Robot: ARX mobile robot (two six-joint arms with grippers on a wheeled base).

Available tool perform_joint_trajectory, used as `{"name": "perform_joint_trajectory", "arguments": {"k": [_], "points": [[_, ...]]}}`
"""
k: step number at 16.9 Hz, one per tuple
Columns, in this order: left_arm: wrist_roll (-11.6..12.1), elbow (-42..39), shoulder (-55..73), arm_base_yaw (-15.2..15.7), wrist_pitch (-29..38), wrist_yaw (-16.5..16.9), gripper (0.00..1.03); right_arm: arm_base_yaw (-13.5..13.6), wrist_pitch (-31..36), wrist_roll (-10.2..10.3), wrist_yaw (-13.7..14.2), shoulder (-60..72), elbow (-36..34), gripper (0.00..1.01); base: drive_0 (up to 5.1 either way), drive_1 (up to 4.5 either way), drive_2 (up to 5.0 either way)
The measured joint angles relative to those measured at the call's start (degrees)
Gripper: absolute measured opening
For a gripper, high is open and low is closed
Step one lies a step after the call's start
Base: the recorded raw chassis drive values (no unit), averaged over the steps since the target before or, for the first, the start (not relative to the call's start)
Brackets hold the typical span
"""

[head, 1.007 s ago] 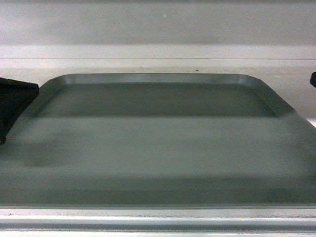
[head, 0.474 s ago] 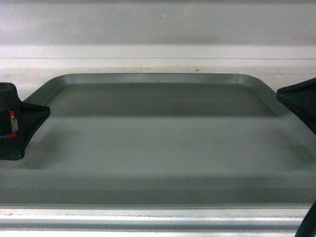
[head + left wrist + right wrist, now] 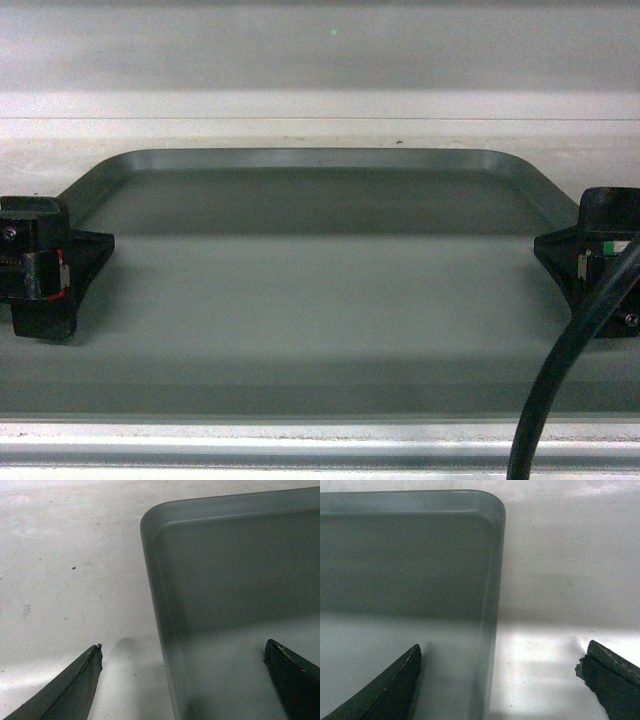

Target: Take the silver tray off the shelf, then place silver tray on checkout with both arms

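The silver tray (image 3: pixel 320 290) lies flat on the white shelf (image 3: pixel 300 132) and fills most of the head view. My left gripper (image 3: pixel 68 262) is at the tray's left rim and my right gripper (image 3: pixel 578 256) is at its right rim. In the left wrist view the left gripper (image 3: pixel 183 649) is open, one finger over the shelf (image 3: pixel 65 555) and the other over the tray (image 3: pixel 240 580), straddling the rim. The right gripper (image 3: pixel 502 651) is open the same way, astride the right rim of the tray (image 3: pixel 405 555). The checkout is out of view.
The shelf's white back panel (image 3: pixel 320 50) rises close behind the tray. The shelf's metal front lip (image 3: pixel 300 442) runs along the bottom of the head view. A thick black cable (image 3: pixel 560 370) curves up at the lower right to the right gripper.
Both grippers have moved inward from the frame edges to the tray's left and right rims. The black cable has come into view at the lower right. The tray has not moved.
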Motion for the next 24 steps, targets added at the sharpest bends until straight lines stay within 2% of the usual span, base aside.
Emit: {"name": "perform_joint_trajectory", "arguments": {"k": [4, 7, 8, 9, 10, 11, 12, 13, 15, 20, 24], "points": [[0.9, -0.5, 0.2, -1.0, 1.2, -1.5, 0.98, 1.4, 0.2, -0.7, 2.3, 0.7, 0.5, 0.98, 0.0, 0.00, 0.0], [1.4, -0.7, 0.3, -1.8, 1.7, -1.7, 0.77, 1.8, 0.4, -0.7, 3.0, 1.1, 0.7, 0.94, 0.0, 0.00, 0.0], [1.5, -0.8, 0.3, -1.9, 1.8, -1.7, 0.70, 1.9, 0.5, -0.7, 3.3, 1.2, 0.7, 0.87, 0.0, 0.00, 0.0], [1.5, -0.9, 0.3, -1.9, 2.1, -1.7, 0.53, 2.3, 0.7, -0.7, 3.5, 1.2, 0.7, 0.72, 0.0, 0.00, 0.0], [1.5, -1.1, 0.3, -1.7, 2.7, -2.8, 0.25, 2.6, 1.4, -0.6, 3.6, 1.5, 0.7, 0.41, 0.0, 0.00, 0.0], [0.1, -1.5, 0.2, -1.6, 3.3, -3.1, 0.06, 2.9, 1.5, -0.6, 4.3, 1.5, 0.7, 0.17, 0.0, 0.00, 0.0], [-0.8, -1.5, 0.2, -1.6, 3.3, -2.9, 0.05, 2.8, 1.5, -0.5, 4.4, 1.5, 0.7, 0.10, 0.0, 0.00, 0.0], [-1.5, -1.5, 0.2, -1.6, 3.4, -2.9, 0.04, 2.9, 1.6, 1.1, 4.9, 1.5, 0.7, 0.04, 0.0, 0.00, 0.0], [-2.1, -1.6, 0.2, -1.7, 3.5, -2.8, 0.04, 2.9, 1.7, 2.9, 5.1, 1.5, 0.7, 0.03, 0.0, 0.00, 0.0], [-2.5, -1.6, 0.2, -2.2, 3.7, -3.0, 0.04, 2.9, 1.8, 3.0, 5.9, 1.4, 0.7, 0.03, 0.0, 0.00, 0.0], [-3.6, -1.6, 0.3, -4.2, 3.5, -4.9, 0.04, 3.3, 2.1, 2.0, 7.9, 1.4, 0.7, 0.03, 0.0, 0.00, 0.0]]}}
